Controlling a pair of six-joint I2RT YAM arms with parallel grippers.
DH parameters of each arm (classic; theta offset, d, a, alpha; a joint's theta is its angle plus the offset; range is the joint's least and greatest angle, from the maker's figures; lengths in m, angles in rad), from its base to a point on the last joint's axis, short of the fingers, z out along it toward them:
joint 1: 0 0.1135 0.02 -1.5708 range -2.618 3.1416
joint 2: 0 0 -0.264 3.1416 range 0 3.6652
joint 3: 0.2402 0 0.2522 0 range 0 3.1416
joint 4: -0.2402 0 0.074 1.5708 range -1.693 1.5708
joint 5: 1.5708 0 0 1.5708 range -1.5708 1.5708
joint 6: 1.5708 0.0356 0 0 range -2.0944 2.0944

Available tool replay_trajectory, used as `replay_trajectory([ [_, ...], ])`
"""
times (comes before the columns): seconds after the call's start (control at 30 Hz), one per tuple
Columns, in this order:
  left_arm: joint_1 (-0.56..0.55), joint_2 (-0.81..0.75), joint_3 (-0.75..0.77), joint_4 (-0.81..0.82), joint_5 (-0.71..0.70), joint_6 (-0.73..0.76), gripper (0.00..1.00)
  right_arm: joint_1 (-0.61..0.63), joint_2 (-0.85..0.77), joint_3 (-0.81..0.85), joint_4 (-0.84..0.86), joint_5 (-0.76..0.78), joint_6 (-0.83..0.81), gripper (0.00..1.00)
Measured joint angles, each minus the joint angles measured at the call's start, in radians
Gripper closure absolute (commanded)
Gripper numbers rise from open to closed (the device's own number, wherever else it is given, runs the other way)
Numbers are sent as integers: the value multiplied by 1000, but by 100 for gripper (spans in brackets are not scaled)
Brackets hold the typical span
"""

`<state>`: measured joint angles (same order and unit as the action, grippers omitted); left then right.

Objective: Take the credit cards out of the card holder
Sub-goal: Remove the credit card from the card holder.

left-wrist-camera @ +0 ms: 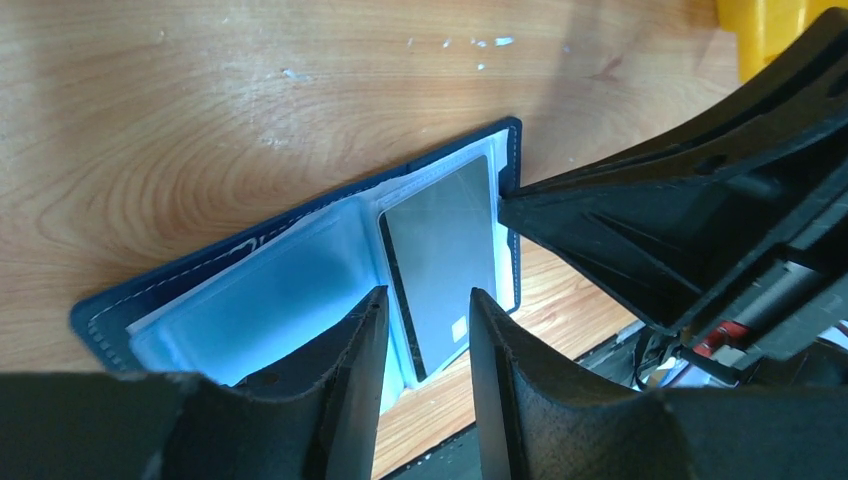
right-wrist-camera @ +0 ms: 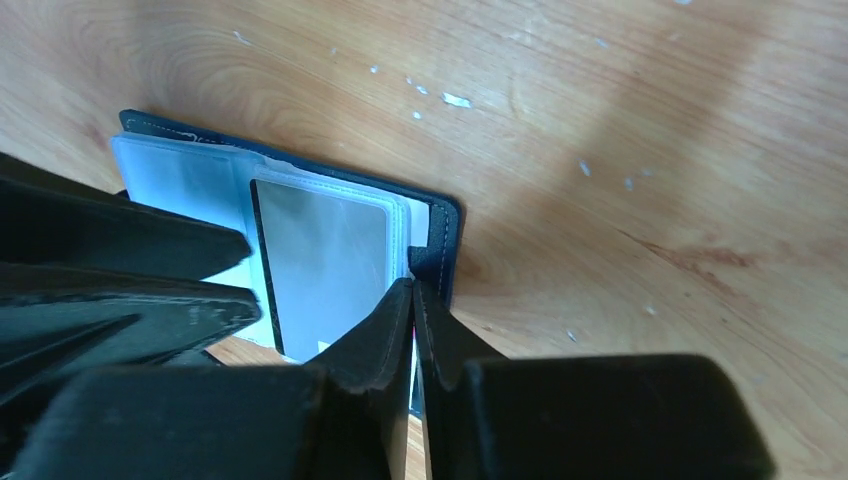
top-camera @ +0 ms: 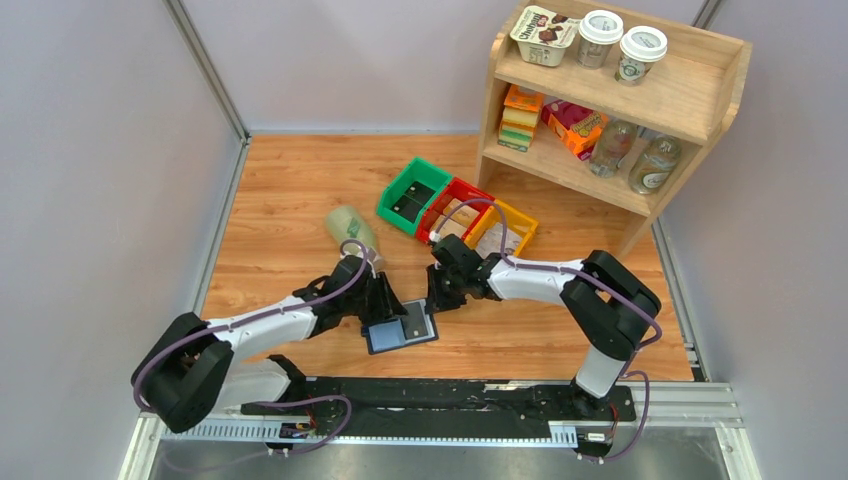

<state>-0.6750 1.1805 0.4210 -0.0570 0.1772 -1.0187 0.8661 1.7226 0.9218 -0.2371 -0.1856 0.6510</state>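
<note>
Card holder [top-camera: 400, 330] shows one card [left-wrist-camera: 440, 260] between left gripper [left-wrist-camera: 428, 296] and right gripper [right-wrist-camera: 413, 286].

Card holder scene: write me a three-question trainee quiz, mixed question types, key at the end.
1. True or false: the card holder lies folded shut.
2. Which gripper's fingers stand clearly apart? A) left gripper B) right gripper
3. Fill in: the middle bin of the three is coloured ___.
Key: 1 false; 2 A; 3 red.
</note>
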Motion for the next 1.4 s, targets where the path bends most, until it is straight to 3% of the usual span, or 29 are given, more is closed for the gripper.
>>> replay_trajectory([
  [0.33,0,65,-8,47,26,-27,55,-3,16,1,31,-45,7,99],
  [0.63,0,-9,-48,69,21,-64,77,-8,23,1,43,-64,16,99],
  [0.8,0,-90,-75,111,13,-98,83,-8,33,1,68,-77,32,99],
  [0.97,0,-93,-95,166,14,-124,83,-8,35,1,73,-79,38,99],
  [1.27,-1,21,-107,253,64,-150,50,-3,39,-1,87,-79,49,100],
  [1.37,-2,48,-107,270,79,-156,55,0,39,-1,90,-77,53,100],
  [1.4,-2,47,-107,272,80,-158,63,1,39,-1,90,-76,54,100],
])
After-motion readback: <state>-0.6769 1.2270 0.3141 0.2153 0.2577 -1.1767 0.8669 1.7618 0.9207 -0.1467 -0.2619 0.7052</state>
